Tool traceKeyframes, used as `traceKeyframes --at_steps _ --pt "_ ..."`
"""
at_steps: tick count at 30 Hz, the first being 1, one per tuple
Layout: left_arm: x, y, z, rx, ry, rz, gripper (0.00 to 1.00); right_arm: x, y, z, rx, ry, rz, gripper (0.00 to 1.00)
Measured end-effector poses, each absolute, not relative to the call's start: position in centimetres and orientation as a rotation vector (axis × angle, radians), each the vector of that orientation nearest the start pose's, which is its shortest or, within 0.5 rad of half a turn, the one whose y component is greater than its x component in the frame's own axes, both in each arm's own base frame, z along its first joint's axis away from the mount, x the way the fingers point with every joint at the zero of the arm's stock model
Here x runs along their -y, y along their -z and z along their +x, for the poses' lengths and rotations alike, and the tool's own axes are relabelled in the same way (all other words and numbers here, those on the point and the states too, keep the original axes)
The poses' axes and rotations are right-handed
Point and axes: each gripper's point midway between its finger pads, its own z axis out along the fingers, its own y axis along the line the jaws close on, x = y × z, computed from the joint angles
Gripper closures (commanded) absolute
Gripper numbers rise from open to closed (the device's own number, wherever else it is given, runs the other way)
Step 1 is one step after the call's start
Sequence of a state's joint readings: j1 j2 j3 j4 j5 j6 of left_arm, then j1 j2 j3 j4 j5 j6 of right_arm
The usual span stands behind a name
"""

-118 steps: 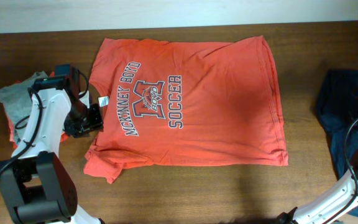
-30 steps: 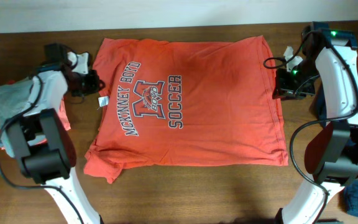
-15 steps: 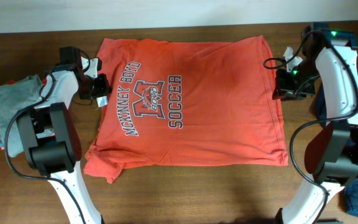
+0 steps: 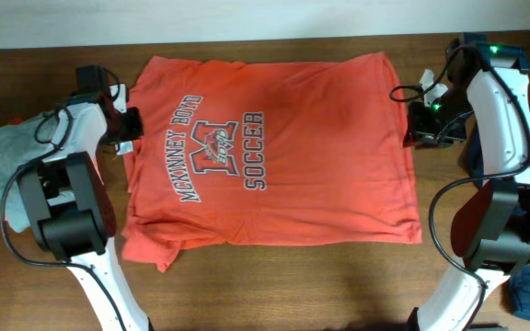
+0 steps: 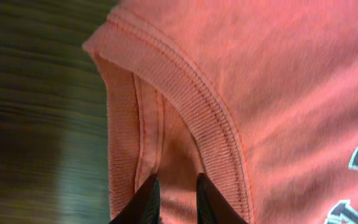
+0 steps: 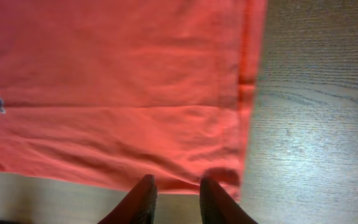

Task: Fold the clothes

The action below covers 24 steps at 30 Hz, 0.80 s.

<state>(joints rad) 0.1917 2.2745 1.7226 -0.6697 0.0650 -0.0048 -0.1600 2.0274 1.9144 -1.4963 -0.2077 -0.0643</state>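
On the wooden table [image 4: 274, 285] the orange shirt [image 4: 320, 156] is spread flat, print up, between both arms. Its collar [image 5: 191, 118] is pinched in the nearly closed left gripper [image 5: 174, 186]. Its opposite edge [image 6: 73, 177] is below the narrowly set right gripper [image 6: 174, 186]. Only a little cloth is held at the collar, so it could be pulled free if lifted unevenly, and the fold would be left skewed or bunched.

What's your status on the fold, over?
Left jaws clamped on orange T-shirt at neckband. Right jaws above hem. Shirt flat, print up, unfolded. Grey garment off to left, clear.
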Motion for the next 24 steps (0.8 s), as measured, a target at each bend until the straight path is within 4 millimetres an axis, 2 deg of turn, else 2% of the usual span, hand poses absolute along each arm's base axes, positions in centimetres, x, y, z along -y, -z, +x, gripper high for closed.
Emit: traceKeyframes --at_steps 7,11,13,15,19,21,24 --pt "-10.8 -3.7 53.2 -2.69 -0.033 -0.28 0.79 2.5 -14.0 37.8 -3.136 -0.332 0.157 0.71" --pt "-10.8 -4.5 53.2 -2.702 -0.033 -0.281 0.78 2.5 -14.1 37.7 -3.139 -0.334 0.157 0.7" --pt "-10.4 -4.5 52.1 -2.754 -0.007 -0.283 0.74 2.5 -14.1 37.6 -3.142 -0.334 0.157 0.65" --pt "-9.5 -4.8 50.4 -2.833 0.046 -0.293 0.74 2.5 -14.0 37.4 -3.153 -0.329 0.156 0.64" --pt "-7.0 -6.0 46.1 -3.019 0.216 -0.315 0.74 3.0 -14.0 36.7 -3.185 -0.284 0.158 0.62" --pt "-5.6 -6.5 43.2 -3.133 0.304 -0.337 0.75 3.1 -13.9 36.5 -3.194 -0.269 0.157 0.61" --pt "-4.6 -6.8 40.9 -3.229 0.346 -0.353 0.75 3.2 -14.0 35.9 -3.22 -0.26 0.161 0.61"
